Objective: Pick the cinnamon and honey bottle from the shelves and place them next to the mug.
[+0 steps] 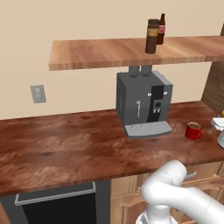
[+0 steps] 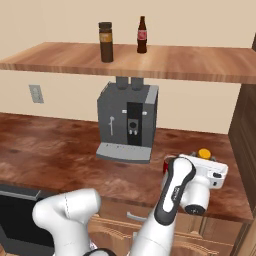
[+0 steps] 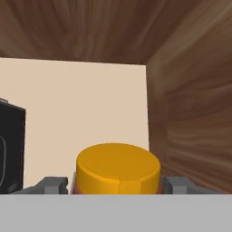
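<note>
The honey bottle's yellow cap [image 3: 118,165] sits between my gripper's [image 3: 118,185] two fingertips, which press on its sides, so the gripper is shut on it. In the right base view the gripper [image 2: 204,159] holds the bottle [image 2: 204,153] upright, low over the right end of the counter. The bottle's body is hidden by the hand. The red mug [image 1: 193,131] stands on the counter just left of the hand. The dark brown cinnamon [image 1: 152,36] [image 2: 105,42] stands on the wooden shelves [image 1: 100,52] [image 2: 190,65].
A slim brown bottle [image 1: 161,29] [image 2: 142,35] with a red label stands beside the cinnamon. A grey coffee machine [image 1: 142,103] [image 2: 127,120] sits under the shelf, left of the mug. A dark wood cabinet side [image 2: 245,145] [image 3: 195,122] closes off the counter's right end.
</note>
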Controlling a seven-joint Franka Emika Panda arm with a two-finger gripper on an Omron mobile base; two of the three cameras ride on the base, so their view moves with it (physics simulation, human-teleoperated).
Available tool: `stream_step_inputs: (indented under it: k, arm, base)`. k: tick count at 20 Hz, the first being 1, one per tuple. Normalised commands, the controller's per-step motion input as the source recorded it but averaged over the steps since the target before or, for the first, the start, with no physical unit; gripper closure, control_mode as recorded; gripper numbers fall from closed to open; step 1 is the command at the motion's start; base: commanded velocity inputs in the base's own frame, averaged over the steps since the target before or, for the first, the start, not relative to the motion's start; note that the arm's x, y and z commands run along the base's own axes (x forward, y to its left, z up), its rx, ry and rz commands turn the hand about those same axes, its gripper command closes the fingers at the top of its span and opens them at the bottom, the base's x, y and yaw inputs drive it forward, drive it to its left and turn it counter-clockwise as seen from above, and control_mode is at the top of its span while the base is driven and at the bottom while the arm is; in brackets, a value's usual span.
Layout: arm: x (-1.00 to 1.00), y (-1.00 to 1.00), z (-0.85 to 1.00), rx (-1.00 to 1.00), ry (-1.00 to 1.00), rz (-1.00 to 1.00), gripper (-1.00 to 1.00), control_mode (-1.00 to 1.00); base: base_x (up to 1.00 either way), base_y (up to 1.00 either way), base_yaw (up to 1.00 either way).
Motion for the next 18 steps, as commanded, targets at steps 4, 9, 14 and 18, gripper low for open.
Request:
stream_step_inputs:
  k: [4,9,14,18]
  arm:
    - [0.24,0.0,-0.18,-0.04,0.09,0.0,1.0,-1.0]
    - [0.56,0.0,-0.23,-0.05,0.22,0.0,1.0,-1.0]
    - [0.07,-0.02,0.0,0.0,0.02,0.0,1.0,-1.0]
    - [0.18,-0.09,-0.04,0.0,0.05,0.0,1.0,-1.0]
  base:
    - [0.0,0.0,0.0]
    - [0.0,0.0,0.0]
    - [0.0,0.0,0.0]
    - [0.0,0.0,0.0]
